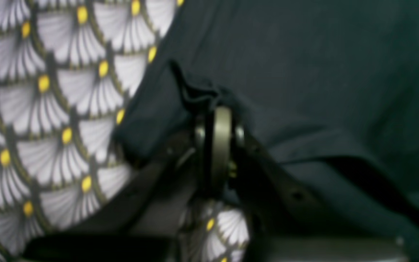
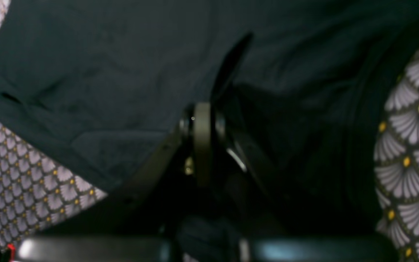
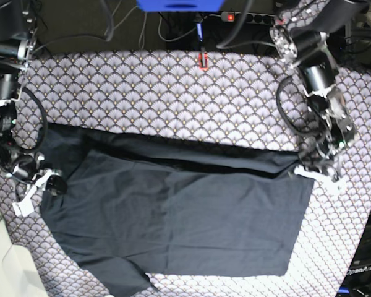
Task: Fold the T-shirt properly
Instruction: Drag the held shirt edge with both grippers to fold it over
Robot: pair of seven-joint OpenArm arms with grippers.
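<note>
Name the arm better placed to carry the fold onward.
Neither alone: left gripper and right gripper are both shut on the T-shirt at opposite ends of the folded edge, so they should move together.

T-shirt point(image 3: 179, 216) on tablecloth point(image 3: 173, 93) (partly folded)

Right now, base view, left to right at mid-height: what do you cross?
right gripper shut on the shirt's edge → T-shirt → left gripper shut on its far corner → bare tablecloth.
</note>
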